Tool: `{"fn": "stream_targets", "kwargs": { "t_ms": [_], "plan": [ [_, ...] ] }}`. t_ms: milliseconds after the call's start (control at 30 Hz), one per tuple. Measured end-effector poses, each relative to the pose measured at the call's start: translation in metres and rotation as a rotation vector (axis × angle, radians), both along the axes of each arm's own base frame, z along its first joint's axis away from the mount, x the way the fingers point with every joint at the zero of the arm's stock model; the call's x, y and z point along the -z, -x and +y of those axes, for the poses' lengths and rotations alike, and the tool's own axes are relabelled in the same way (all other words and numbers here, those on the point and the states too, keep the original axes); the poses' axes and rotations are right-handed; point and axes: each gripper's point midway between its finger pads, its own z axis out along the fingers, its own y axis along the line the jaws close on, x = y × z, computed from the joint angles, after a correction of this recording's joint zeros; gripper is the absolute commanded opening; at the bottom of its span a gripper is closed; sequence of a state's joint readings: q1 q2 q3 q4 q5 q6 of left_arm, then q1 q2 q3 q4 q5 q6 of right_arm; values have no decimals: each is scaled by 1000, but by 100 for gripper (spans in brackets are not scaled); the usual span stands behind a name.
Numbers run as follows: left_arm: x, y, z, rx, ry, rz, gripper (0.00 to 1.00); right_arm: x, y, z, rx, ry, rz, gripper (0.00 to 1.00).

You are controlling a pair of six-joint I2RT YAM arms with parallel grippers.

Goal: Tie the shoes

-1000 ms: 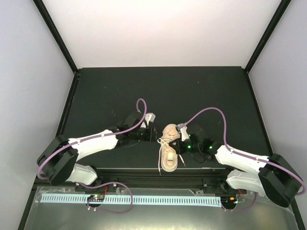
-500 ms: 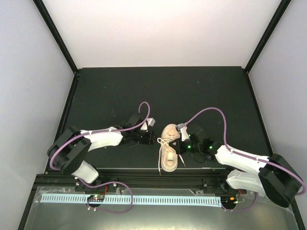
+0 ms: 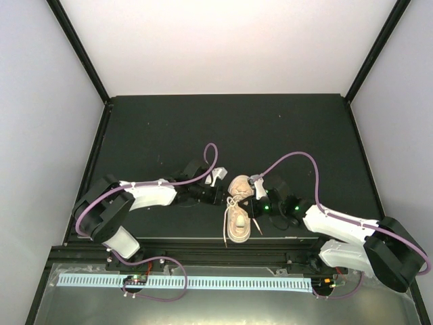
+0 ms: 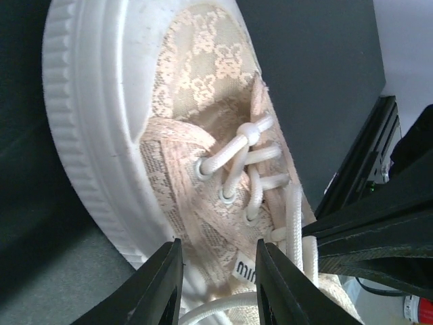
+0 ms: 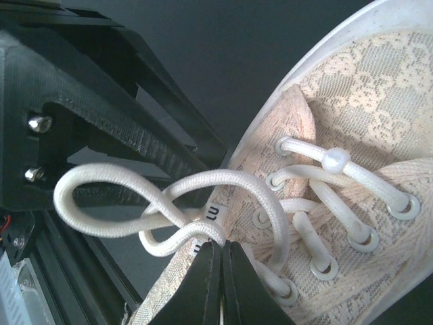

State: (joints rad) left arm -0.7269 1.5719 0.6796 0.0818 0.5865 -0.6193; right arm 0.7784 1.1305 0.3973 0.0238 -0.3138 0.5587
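Note:
The beige-pink lace-patterned shoe (image 3: pixel 238 215) lies near the table's front edge, toe pointing away from the arms. My left gripper (image 3: pixel 223 194) is at its left side. In the left wrist view the shoe (image 4: pixel 203 101) fills the frame. The left gripper (image 4: pixel 218 254) is open, its jaws astride the tongue label with a cream lace (image 4: pixel 203 313) running between them. My right gripper (image 3: pixel 252 203) is at the shoe's right side. In the right wrist view it (image 5: pixel 222 245) is shut on a lace, and a lace loop (image 5: pixel 101 196) hangs leftward off the shoe (image 5: pixel 365 135).
The black table mat (image 3: pixel 230 128) stretches back to white walls. A metal rail (image 3: pixel 203 254) runs along the front edge just below the shoe. Two loose lace ends (image 3: pixel 225 233) trail toward that rail. The left gripper's black body (image 5: pixel 81 88) stands close beside the loop.
My left arm has swung right, bringing its gripper up against the shoe, and its jaws have narrowed. The right arm and the shoe have stayed put.

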Motion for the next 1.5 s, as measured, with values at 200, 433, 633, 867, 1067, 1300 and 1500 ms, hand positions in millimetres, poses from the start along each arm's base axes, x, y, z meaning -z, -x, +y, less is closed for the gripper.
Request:
{"fn": "stream_targets", "kwargs": {
  "t_ms": [200, 433, 633, 867, 1067, 1300, 1500],
  "plan": [
    [-4, 1, -5, 20, 22, -17, 32, 1, 0, 0, 0, 3, 4, 2],
    [-5, -3, -10, 22, 36, -32, 32, 2, -2, -2, 25, 7, 7, 2],
    [-5, -6, -15, 36, 48, -32, 32, -5, -4, -5, 47, 1, -10, 2],
    [-8, -7, -18, 45, 62, -42, 32, -9, -5, -9, 62, 12, -20, 2],
    [-9, -7, -19, 49, 69, -45, 32, -10, -7, -10, 70, 22, -26, 2],
    [-9, -6, -19, 54, 74, -43, 33, 2, -8, -10, 69, 49, -4, 2],
    [-13, -4, -23, 74, 99, -42, 34, 3, -9, -9, 69, 48, -4, 2]
  ]
}}
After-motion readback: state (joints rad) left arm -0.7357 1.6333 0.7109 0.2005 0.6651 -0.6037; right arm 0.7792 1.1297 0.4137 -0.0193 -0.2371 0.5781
